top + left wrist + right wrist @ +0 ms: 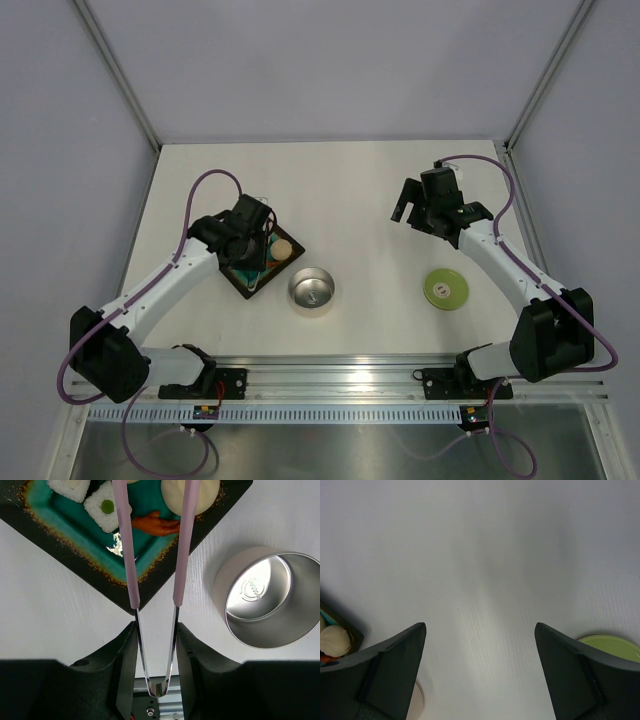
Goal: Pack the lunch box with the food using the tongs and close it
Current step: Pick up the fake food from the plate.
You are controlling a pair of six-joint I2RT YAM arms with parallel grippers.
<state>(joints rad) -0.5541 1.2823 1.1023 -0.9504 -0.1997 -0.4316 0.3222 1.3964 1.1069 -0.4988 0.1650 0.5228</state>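
Note:
My left gripper (pixel 156 627) is shut on the pale-pink tongs (pixel 182 555), pressing both arms near their joined end. The arms reach out over the dark tray (pixel 65 550) with the teal inside, and their tips run off the top of the left wrist view. On the tray lies the food: white cubes (pixel 107 507), a red-orange bit (pixel 157 525) between the two arms, and a beige ball (pixel 192 495). The steel lunch box (pixel 311 289) stands open right of the tray, nothing visible inside it. Its lime-green lid (pixel 445 288) lies flat further right. My right gripper (pixel 428 222) hangs open above bare table.
The tray (pixel 245 283) sits diagonally, one corner close to the lunch box (pixel 270 600). The lid (pixel 615 646) shows at the right edge of the right wrist view, a beige ball (pixel 335 640) at its left edge. Grey walls bound the white table.

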